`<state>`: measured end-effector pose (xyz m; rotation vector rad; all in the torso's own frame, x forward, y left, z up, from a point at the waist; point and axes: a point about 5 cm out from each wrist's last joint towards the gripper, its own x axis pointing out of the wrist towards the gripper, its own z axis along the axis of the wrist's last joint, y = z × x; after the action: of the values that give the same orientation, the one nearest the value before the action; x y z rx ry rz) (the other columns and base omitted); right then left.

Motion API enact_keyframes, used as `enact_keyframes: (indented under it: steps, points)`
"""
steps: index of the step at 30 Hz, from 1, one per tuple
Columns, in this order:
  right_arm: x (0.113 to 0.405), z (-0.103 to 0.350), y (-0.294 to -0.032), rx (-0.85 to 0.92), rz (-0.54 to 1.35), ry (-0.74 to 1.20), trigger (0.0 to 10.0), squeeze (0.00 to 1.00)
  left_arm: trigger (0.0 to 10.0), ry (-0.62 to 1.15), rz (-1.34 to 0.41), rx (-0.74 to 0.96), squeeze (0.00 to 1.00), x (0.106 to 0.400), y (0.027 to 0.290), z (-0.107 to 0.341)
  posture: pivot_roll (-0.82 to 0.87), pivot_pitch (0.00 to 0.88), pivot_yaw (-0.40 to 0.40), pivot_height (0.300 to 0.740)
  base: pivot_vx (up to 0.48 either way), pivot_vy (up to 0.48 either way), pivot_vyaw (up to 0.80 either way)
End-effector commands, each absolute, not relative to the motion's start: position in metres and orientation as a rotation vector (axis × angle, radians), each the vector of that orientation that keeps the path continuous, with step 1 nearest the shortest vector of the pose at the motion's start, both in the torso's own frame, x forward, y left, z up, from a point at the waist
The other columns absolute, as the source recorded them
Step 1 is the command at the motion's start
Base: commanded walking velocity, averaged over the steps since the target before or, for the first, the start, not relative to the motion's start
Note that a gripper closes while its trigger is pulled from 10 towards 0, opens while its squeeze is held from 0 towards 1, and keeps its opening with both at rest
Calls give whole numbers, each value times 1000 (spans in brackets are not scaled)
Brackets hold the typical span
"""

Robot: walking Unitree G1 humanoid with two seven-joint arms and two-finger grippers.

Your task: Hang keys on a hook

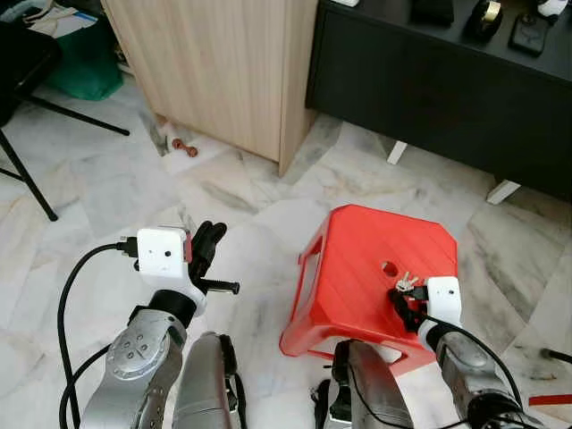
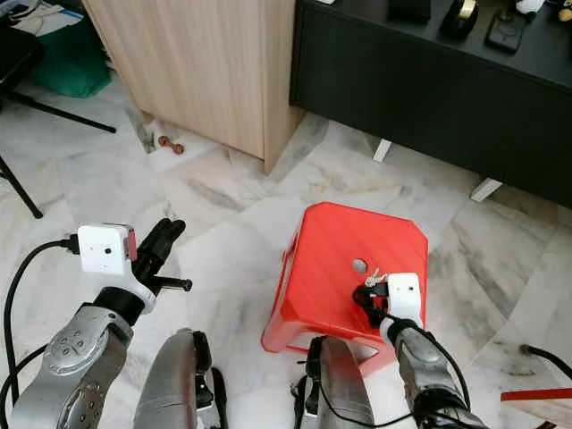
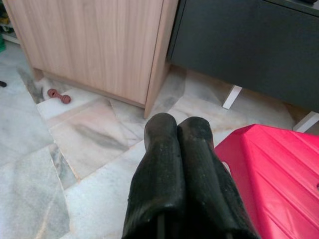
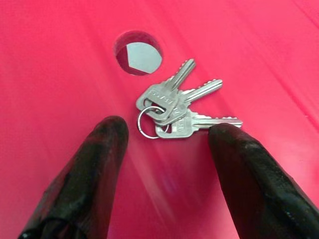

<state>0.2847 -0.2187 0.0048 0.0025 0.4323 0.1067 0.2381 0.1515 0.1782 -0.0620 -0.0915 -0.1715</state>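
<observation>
Right pincer spread, keys between its fingertips, on red stool

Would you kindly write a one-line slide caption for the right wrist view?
Right hand, open, poised over a ring of silver keys lying beside the hole in the red stool.

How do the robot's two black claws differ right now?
The left gripper has its fingers pressed together; the right gripper has its fingers spread apart. The left gripper hangs over the marble floor beside the red stool; the right gripper sits low over the stool top, straddling the keys. Both have two long black fingers.
</observation>
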Motion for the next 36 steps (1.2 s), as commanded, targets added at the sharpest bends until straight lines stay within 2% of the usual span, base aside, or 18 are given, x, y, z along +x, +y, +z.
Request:
enact_keyframes:
  steps: [1, 3, 4, 5, 8, 9, 10, 11, 12, 15, 36]
  points:
    - [269, -7, -224, 1, 116, 477, 10000, 0, 10000, -99, -181, -71, 0, 234, 150, 181, 60, 327, -95, 621, 0, 0, 0]
    - [267, -8, -225, 1, 120, 476, 10000, 0, 10000, -96, -181, -71, 0, 233, 149, 181, 60, 327, -95, 621, 0, 0, 0]
    - [271, -6, -223, 1, 121, 480, 9373, 0, 10000, -95, -181, -72, 0, 233, 149, 180, 60, 327, -94, 621, 0, 0, 0]
    - [283, 0, -218, -2, 116, 483, 0, 0, 10000, -94, -180, -72, 0, 233, 149, 180, 60, 327, -94, 621, 0, 0, 0]
    - [288, 4, -216, 0, 110, 474, 0, 0, 10000, -93, -177, -72, 0, 233, 150, 179, 61, 326, -94, 621, 0, 0, 0]
    - [290, 7, -216, -1, 113, 453, 2118, 0, 10000, -93, -175, -72, 0, 233, 150, 179, 61, 326, -94, 621, 0, 0, 0]
    - [292, 10, -216, 3, 117, 432, 4824, 0, 10000, -92, -173, -73, 0, 233, 151, 179, 61, 326, -94, 621, 0, 0, 0]
    - [292, 10, -216, 3, 117, 432, 4824, 0, 10000, -92, -173, -73, 0, 233, 151, 179, 61, 326, -94, 621, 0, 0, 0]
    - [294, 13, -216, 11, 122, 402, 10000, 0, 10000, -92, -172, -73, 0, 233, 151, 179, 59, 329, -96, 621, 0, 0, 0]
    - [299, 23, -218, 25, 126, 338, 10000, 0, 10000, -88, -173, -76, 0, 232, 150, 178, 56, 330, -96, 621, 0, 0, 0]
    - [291, 12, -224, -44, 171, 456, 10000, 0, 10000, -80, -173, -87, 0, 230, 147, 175, 50, 342, -110, 621, 0, 0, 0]
